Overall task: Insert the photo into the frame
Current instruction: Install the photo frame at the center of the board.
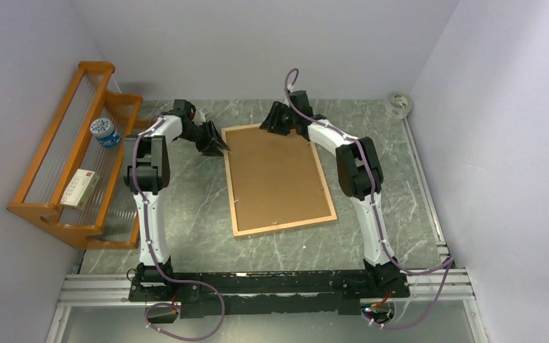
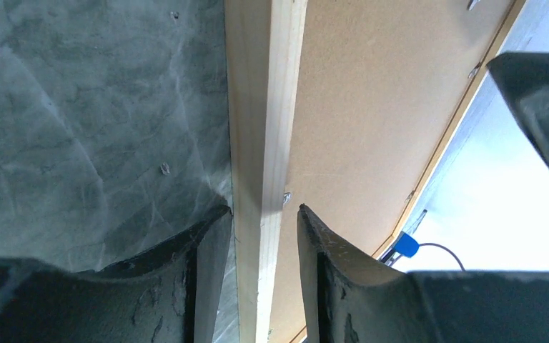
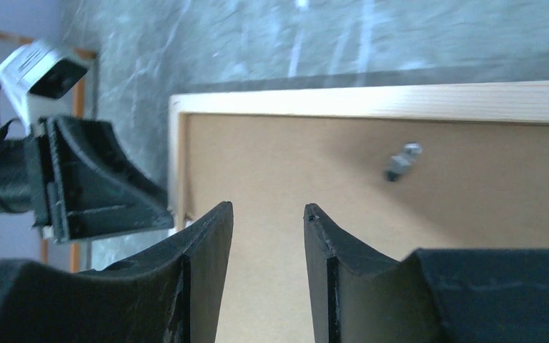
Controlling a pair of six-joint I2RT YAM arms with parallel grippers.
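The light-wood frame [image 1: 284, 226] lies flat on the table with the brown backing board [image 1: 275, 175] filling it. The photo is not in view. My left gripper [image 1: 221, 148] is at the frame's left rail near the far-left corner. In the left wrist view it [image 2: 264, 211] is open, with one finger on each side of the rail [image 2: 271, 107] and a gap on the board side. My right gripper [image 1: 268, 123] is at the frame's far edge. In the right wrist view it [image 3: 268, 207] is open and empty over the backing board [image 3: 293, 164], just inside the far rail [image 3: 400, 100].
An orange wooden rack [image 1: 64, 164] stands at the left, holding a white-and-blue tub [image 1: 105, 132] and a small box [image 1: 80, 187]. A tape roll [image 1: 399, 104] lies at the far right corner. Small metal tabs [image 3: 400, 163] stick up from the backing board. Walls close in on three sides.
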